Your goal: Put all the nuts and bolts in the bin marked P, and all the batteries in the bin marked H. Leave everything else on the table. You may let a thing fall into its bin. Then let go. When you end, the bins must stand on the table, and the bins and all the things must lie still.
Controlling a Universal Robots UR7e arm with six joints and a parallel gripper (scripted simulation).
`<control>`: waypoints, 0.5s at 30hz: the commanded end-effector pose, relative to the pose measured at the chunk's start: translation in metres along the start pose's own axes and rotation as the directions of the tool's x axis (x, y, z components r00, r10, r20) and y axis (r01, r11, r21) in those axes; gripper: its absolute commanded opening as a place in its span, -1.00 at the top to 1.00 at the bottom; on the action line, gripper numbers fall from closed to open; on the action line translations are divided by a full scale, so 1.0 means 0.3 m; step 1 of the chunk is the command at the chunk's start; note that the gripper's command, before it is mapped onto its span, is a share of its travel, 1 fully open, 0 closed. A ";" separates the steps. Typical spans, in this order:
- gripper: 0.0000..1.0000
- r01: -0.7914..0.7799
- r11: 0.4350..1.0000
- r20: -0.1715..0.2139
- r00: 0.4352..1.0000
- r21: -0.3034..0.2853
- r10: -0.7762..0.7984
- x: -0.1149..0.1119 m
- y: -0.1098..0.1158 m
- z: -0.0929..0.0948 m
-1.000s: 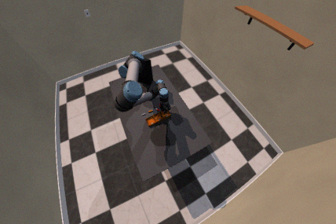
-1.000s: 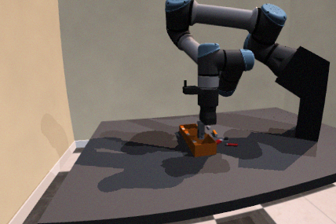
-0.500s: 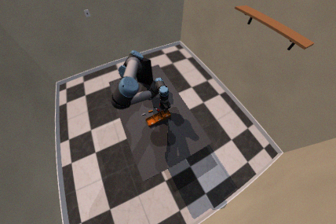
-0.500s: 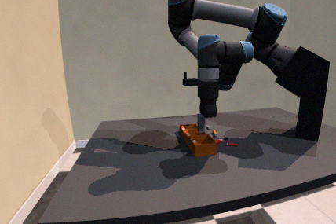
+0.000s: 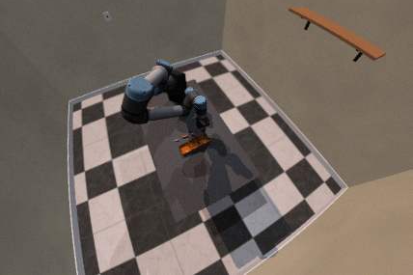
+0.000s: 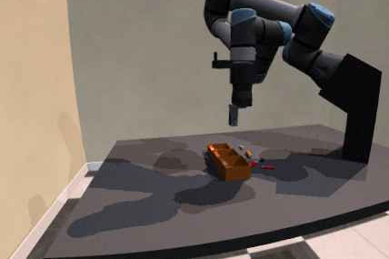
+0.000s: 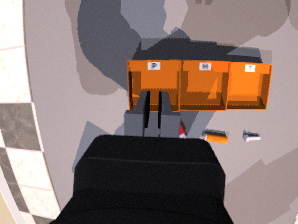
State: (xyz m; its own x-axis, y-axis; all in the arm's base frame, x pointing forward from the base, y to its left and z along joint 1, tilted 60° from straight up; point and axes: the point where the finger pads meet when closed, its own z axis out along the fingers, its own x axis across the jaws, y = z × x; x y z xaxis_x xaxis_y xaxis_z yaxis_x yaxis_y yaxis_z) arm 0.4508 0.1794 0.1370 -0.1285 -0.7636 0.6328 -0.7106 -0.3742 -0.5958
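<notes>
My gripper [image 6: 233, 124] [image 7: 154, 102] hangs above the near side of the bin marked P [image 6: 237, 174] [image 7: 159, 79]. Its fingers stand a small gap apart, with nothing seen between them. The bin marked H [image 7: 202, 82] adjoins P. I see nothing lying in the visible parts of either; the fingers hide part of P. An orange cylinder with a pale end, like a battery [image 6: 248, 153] [image 7: 217, 137], lies on the table beside H. A silver bolt-like piece [image 6: 241, 147] [image 7: 251, 136] lies beyond it.
A third bin marked T [image 7: 248, 85] adjoins H. A red piece [image 6: 253, 164] [image 7: 182, 132] lies beside the bins, partly hidden by my gripper in the wrist view. Another red piece [image 6: 268, 167] and a small dark piece [image 6: 261, 160] lie near it.
</notes>
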 end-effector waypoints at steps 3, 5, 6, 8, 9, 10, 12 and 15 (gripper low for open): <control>0.39 -0.005 1.000 -0.003 1.000 -0.025 0.005 -0.001 -0.004 -0.115; 0.39 -0.005 1.000 -0.003 1.000 -0.025 0.005 -0.001 -0.004 -0.115; 0.39 -0.005 1.000 -0.003 1.000 -0.025 0.005 -0.001 -0.004 -0.115; 0.39 -0.005 1.000 -0.003 1.000 -0.025 0.005 -0.001 -0.004 -0.115; 0.39 -0.005 1.000 -0.003 1.000 -0.025 0.005 -0.001 -0.004 -0.115; 0.39 -0.005 1.000 -0.003 1.000 -0.025 0.005 -0.001 -0.004 -0.115; 0.39 -0.005 1.000 -0.003 1.000 -0.025 0.005 -0.001 -0.004 -0.115; -0.21 -0.105 0.994 -0.006 0.995 -0.025 0.104 0.032 0.026 -0.082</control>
State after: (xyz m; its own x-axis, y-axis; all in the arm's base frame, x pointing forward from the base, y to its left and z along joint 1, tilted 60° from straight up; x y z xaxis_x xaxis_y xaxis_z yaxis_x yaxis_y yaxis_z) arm 0.4282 0.1973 0.1546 -0.1366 -0.7656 0.6287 -0.7242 -0.3558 -0.5907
